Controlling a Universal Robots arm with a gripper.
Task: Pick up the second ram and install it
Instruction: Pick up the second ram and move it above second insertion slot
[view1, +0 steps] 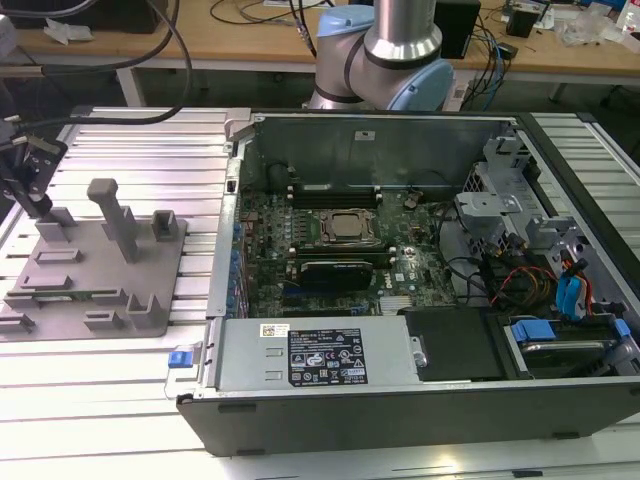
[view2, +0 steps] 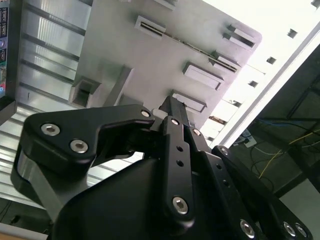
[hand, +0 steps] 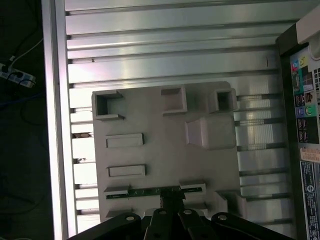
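- Plainly, you are at the pick-up step. The second ram (hand: 145, 191) stands on edge in a slot of the grey holder plate (hand: 160, 125), cradled by low blocks (hand: 116, 189) near its ends and not yet lifted.
- Your claw (hand: 172, 197) hangs over the middle of that stick in the first wrist view. Its tips are pressed together with nothing between them, so it carries nothing.
- In the exterior view the claw sits at the exterior view's left edge, raised above the plate. The plate lies on the ribbed metal desk (view1: 130, 370), beside the open computer case (view1: 400, 410).
- The motherboard (view1: 340, 250) lies inside that case, well apart from the stick. I cannot tell from here whether a free memory slot stands ready.
- By my judgement, a grasp from this pose calls for three things:
  - the tips spread first;
  - the tips squared across the stick's thin faces;
  - a straight descent between the blocks without brushing them.
- Mind the risk: the stick is thin, and a skewed closing could jam it in its slot or tilt it on the lift.
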